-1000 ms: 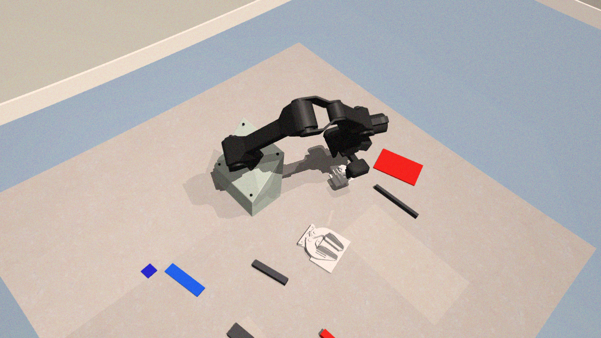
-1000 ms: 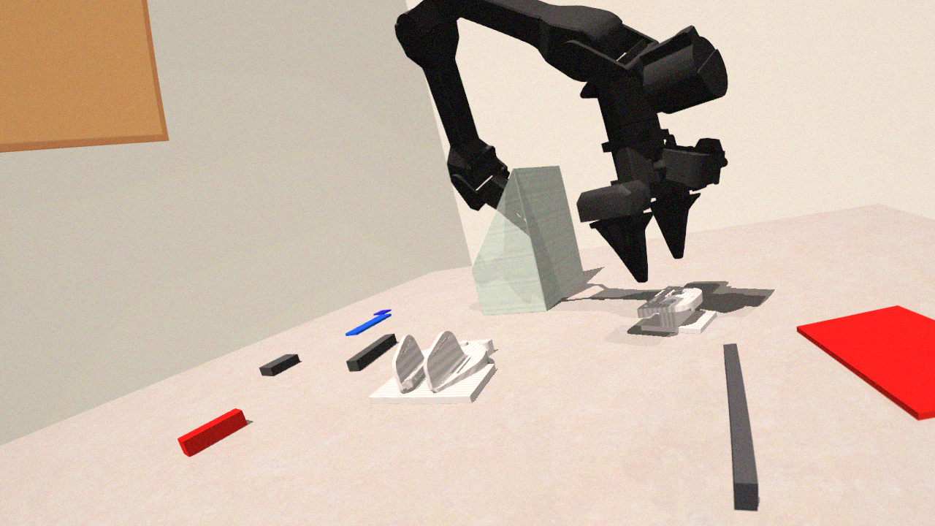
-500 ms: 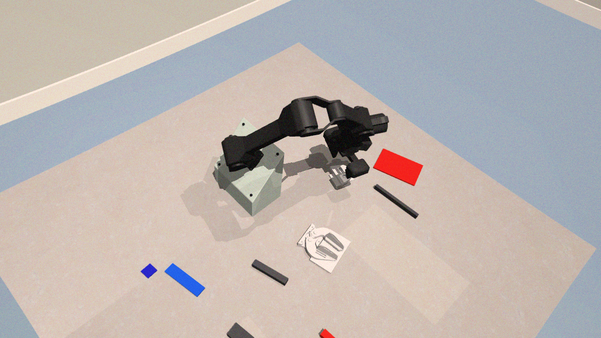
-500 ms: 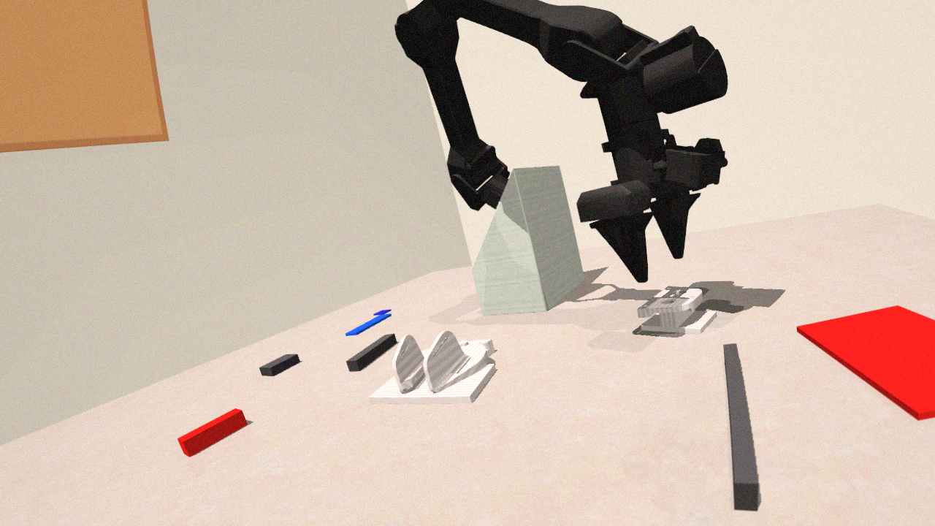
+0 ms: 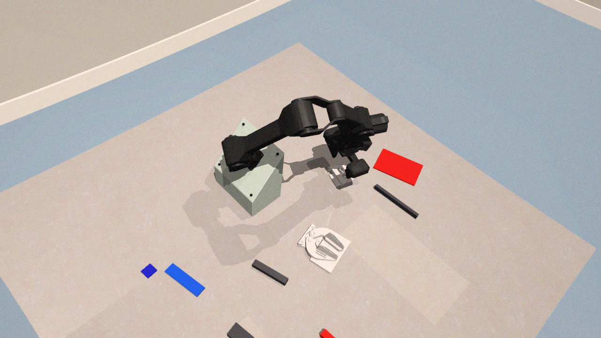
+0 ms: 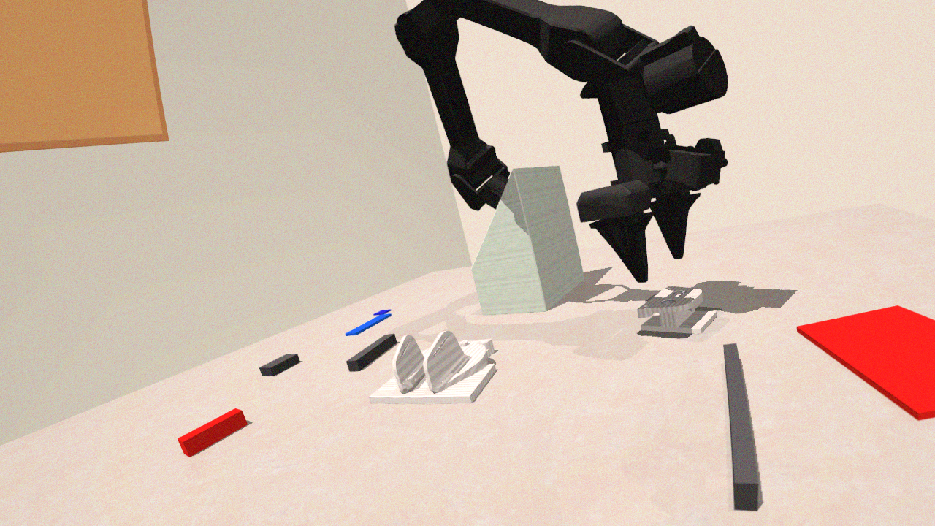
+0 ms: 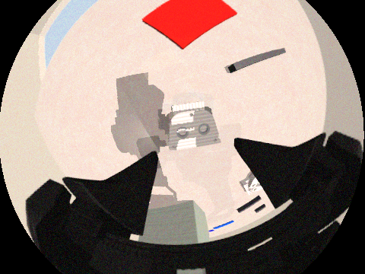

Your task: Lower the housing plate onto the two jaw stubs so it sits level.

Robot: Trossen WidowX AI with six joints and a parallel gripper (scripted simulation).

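The white housing plate [image 5: 339, 178] [image 6: 670, 299] [image 7: 193, 129], with two round holes, rests level on a small raised stand [image 6: 705, 321]. My gripper [image 6: 660, 268] [image 7: 197, 148] is open and empty, pointing down above the housing plate without touching it. In the top view the arm hides part of the plate. The white base [image 5: 328, 265] [image 6: 457, 397] stands apart on the table. It carries two jaws; one jaw [image 5: 335, 241] [image 6: 443, 364] and the other jaw [image 5: 327, 253] [image 6: 408, 364] stand up side by side with a gap between them. In the wrist view a finger partly hides the base.
A red panel [image 5: 397, 166] [image 6: 876, 356] [image 7: 190, 20] and a long dark bar [image 5: 396, 201] [image 6: 741, 418] [image 7: 256, 59] lie beyond the housing plate. A pale green block [image 5: 266, 191] [image 6: 555, 242] [image 7: 172, 222] stands under the arm's base. Blue, dark and red pieces lie beyond the jaw base.
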